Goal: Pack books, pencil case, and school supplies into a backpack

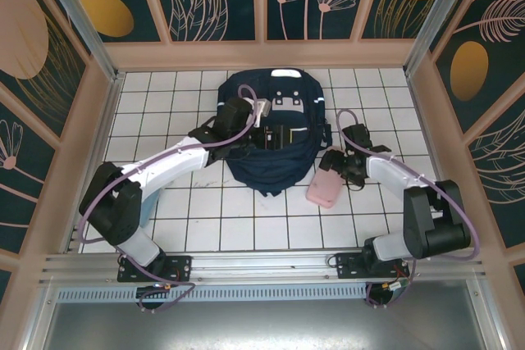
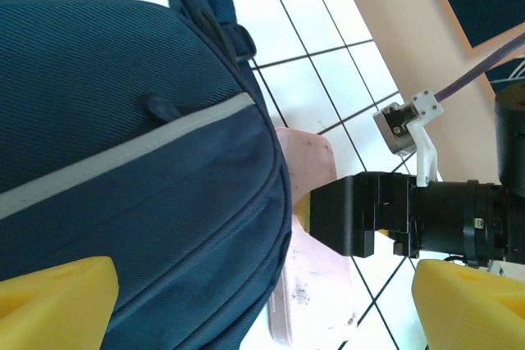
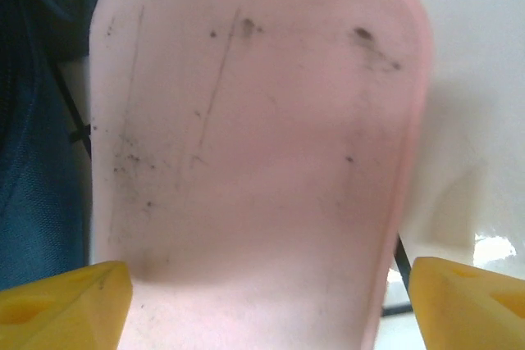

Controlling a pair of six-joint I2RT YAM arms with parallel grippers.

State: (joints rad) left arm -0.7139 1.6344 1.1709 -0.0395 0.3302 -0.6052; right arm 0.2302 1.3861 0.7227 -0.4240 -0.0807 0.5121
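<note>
The dark navy backpack (image 1: 271,171) lies flat mid-table; its grey reflective stripe crosses the left wrist view (image 2: 123,157). My left gripper (image 1: 277,135) hovers over its front, open, with yellow fingers (image 2: 57,301) spread wide above the fabric (image 2: 262,284). A pink pencil case (image 1: 322,190) lies on the tiles against the pack's right edge (image 2: 320,276). My right gripper (image 1: 334,161) is down over it, open. Its yellow fingertips (image 3: 61,305) straddle the case (image 3: 254,145), and a thin gap shows on the right side (image 3: 271,305). The books are out of view.
White tiled tabletop (image 1: 205,219) is walled by a tan frame and patterned panels (image 1: 78,149) on three sides. The right arm's black wrist body (image 2: 385,211) sits close beside the backpack. Bare tiles lie in front of the pack.
</note>
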